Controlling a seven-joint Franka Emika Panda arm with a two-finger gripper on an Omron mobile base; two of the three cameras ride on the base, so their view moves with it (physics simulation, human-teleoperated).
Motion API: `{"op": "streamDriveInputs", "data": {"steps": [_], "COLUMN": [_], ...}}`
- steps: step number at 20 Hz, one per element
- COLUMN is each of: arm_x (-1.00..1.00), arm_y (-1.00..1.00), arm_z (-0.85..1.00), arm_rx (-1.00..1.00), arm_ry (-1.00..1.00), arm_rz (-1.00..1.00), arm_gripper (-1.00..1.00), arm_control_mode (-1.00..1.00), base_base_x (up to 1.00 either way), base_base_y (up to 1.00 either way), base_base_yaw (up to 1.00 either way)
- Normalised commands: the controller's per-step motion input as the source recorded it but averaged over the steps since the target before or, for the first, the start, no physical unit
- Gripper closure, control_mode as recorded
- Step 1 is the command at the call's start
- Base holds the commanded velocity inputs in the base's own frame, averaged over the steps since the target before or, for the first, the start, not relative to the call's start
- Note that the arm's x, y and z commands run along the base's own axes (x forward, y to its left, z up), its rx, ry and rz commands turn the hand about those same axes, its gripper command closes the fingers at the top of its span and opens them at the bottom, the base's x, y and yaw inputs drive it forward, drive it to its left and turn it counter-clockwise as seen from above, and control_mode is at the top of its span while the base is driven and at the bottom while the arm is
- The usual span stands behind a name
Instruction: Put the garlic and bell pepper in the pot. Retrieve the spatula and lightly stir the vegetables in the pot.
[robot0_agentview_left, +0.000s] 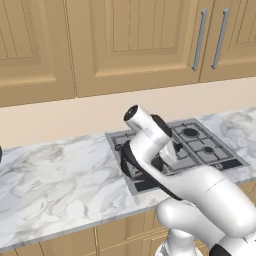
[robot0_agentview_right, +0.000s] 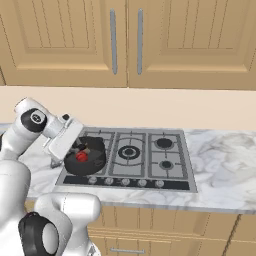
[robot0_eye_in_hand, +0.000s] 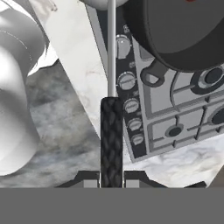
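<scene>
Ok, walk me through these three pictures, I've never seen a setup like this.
It's a rendered kitchen with a white robot arm on a mobile base. Two pictures come from cameras on the base, behind the arm to its left and right. The third looks along the pincer from the hand. On the marble counter sits a gas hob. A dark pot stands on its near left burner, with a red bell pepper inside. The pincer is shut on the spatula, gripping its dark handle, with the thin shaft pointing towards the pot.
</scene>
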Motion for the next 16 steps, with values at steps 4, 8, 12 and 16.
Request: {"op": "streamDriveInputs", "data": {"steps": [4,8,12,16], "arm_x": [0.22,0.90,0.70,0.49], "arm_y": [0.00,0.00,0.00,-0.02], "arm_z": [0.00,0.00,0.02,0.00], "arm_rx": [0.00,0.00,0.00,0.00], "arm_ry": [0.01,0.00,0.00,0.00], "arm_rz": [0.04,0.00,0.00,0.00], "arm_gripper": [1.00,1.00,1.00,1.00], "arm_control_mode": [-1.00,-1.00,-1.00,-1.00], "base_base_x": [0.00,0.00,0.00,0.00], "base_base_y": [0.00,0.00,0.00,0.00], "base_base_yaw": [0.00,0.00,0.00,0.00]}}
